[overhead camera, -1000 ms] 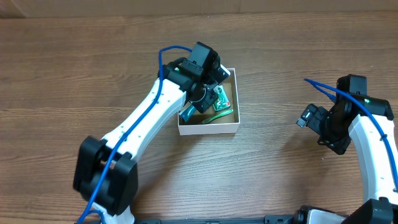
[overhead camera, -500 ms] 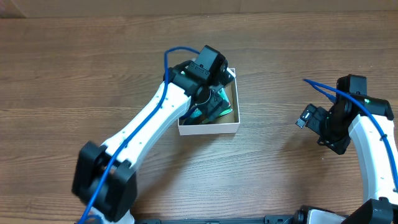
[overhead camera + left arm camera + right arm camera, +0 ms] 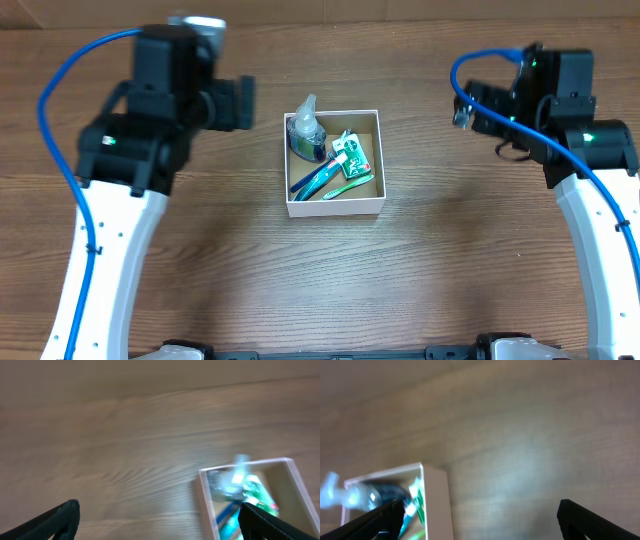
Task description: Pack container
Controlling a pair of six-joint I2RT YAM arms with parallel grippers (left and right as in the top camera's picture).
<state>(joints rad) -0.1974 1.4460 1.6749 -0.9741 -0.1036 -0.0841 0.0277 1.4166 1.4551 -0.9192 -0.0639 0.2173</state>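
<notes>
The container, a small white-walled box with a brown floor, sits mid-table. Inside it are a clear soap bottle, a blue toothbrush, a green one and a green-and-white packet. My left gripper hangs high to the box's left, open and empty. My right gripper hangs high to its right, also open and empty. The left wrist view is blurred, with the container low on the right, past my left gripper. The right wrist view has the container at lower left, beside my right gripper.
Bare wooden tabletop surrounds the box on all sides. Blue cables loop above both arms. Nothing else lies on the table.
My left gripper opened, left the soap bottle in the box, then rose and swung away to the left. The right arm lifted and moved towards the far side.
</notes>
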